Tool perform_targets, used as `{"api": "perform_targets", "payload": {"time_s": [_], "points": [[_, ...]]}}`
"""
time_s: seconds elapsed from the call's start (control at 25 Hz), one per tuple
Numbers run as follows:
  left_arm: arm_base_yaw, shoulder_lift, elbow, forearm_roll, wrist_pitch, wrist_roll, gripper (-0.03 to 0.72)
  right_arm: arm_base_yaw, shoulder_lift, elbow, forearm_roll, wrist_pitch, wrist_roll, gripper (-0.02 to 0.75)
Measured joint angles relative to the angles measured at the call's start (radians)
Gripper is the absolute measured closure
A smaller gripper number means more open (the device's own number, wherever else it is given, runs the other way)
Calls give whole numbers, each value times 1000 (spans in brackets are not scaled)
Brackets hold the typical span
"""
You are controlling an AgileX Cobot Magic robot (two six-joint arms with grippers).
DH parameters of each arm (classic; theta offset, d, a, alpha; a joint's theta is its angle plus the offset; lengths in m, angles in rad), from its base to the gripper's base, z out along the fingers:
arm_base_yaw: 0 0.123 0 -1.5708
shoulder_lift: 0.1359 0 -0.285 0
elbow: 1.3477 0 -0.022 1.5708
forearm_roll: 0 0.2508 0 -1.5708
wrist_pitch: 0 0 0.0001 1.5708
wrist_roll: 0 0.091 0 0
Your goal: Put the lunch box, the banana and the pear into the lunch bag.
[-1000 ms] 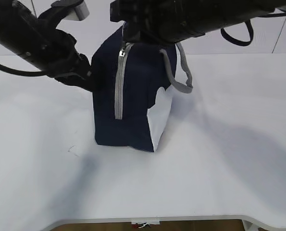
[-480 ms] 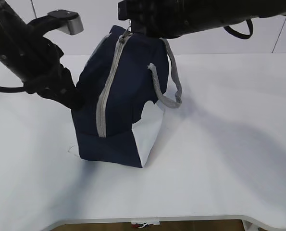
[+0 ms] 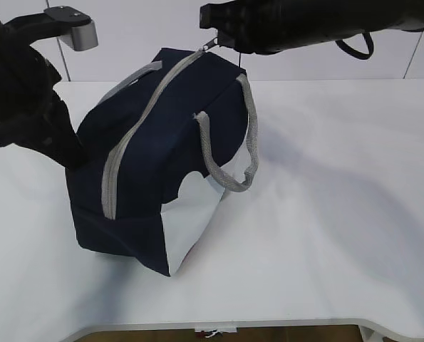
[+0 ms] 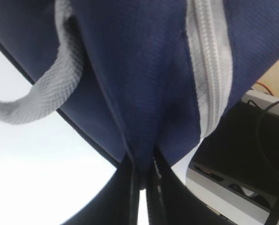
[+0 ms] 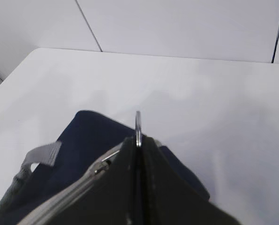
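From left to right: the left pincer (image 4: 141, 180), clenched on a fold of navy fabric at the end of the lunch bag (image 3: 154, 171), has swung the bag from standing on end a second ago to leaning low toward the desk's (image 3: 340, 235) left edge, its closed grey zipper (image 3: 137, 125) now running up the slanted top. The right pincer (image 5: 138, 140), clenched on the metal zipper pull (image 5: 138, 123) at the bag's high end, is thus placed to draw the zipper open, judged the next step. One webbing handle (image 3: 229, 153) hangs over the white side panel. Lunch box, banana and pear are nowhere in view.
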Motion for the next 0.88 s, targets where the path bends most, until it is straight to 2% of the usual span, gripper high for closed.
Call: {"api": "perform_targets", "payload": {"time_s": [0.4,0.72,0.88], "points": [[0,0,0,18,19,-11,692,-65,160,-156,3,58,0,724],[0,0,0,26,31,-41,692,-69,202,-221,7,167,0,724],[0,0,-28,33,51,-118,640,-71,202,-286,36,236,0,724]]}}
